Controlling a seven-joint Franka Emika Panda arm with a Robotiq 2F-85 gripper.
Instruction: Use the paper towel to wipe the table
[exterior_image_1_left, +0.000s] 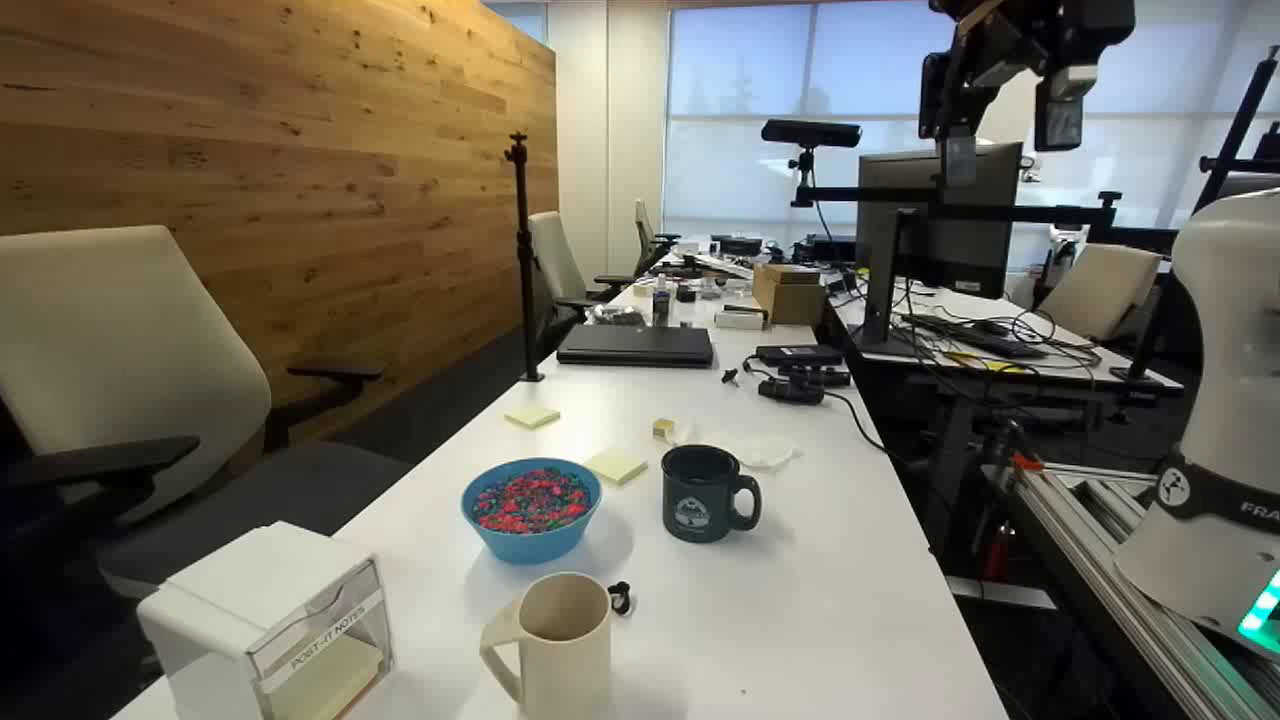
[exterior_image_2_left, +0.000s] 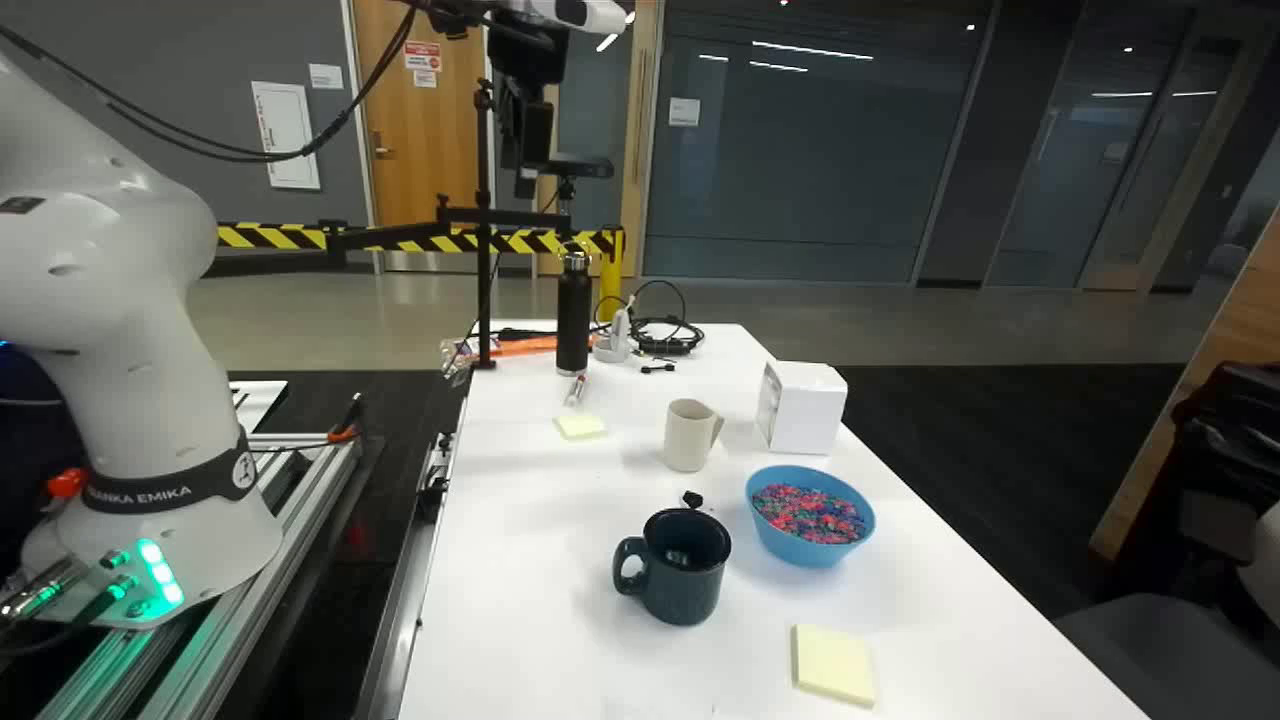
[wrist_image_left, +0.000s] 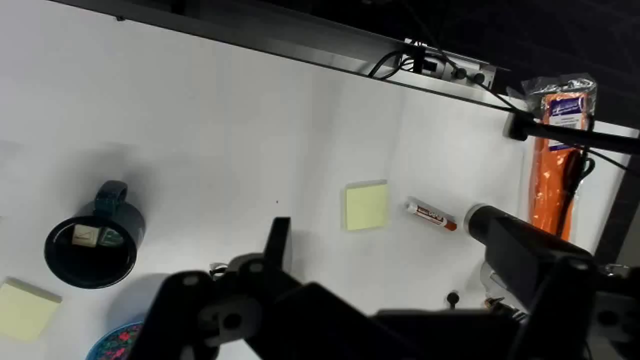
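The paper towel (exterior_image_1_left: 770, 453) is a thin, whitish, crumpled sheet. It lies flat on the white table (exterior_image_1_left: 810, 620) just behind the dark mug (exterior_image_1_left: 697, 500) in an exterior view. I cannot make it out in the wrist view. The table top also shows in the wrist view (wrist_image_left: 225, 125) and in an exterior view (exterior_image_2_left: 530, 560). My gripper (exterior_image_1_left: 1010, 140) is high above the table, well away from the towel. In the wrist view its fingers (wrist_image_left: 390, 230) are spread wide with nothing between them. It also hangs high in an exterior view (exterior_image_2_left: 525, 150).
A blue bowl (exterior_image_1_left: 528, 545) of coloured bits, a beige mug (exterior_image_1_left: 565, 655), a white box (exterior_image_1_left: 255, 580) and yellow note pads (wrist_image_left: 366, 207) stand on the table. A black bottle (exterior_image_2_left: 573, 320), a marker (wrist_image_left: 431, 216), a laptop (exterior_image_1_left: 635, 346) and a camera pole (exterior_image_1_left: 524, 270) are also there.
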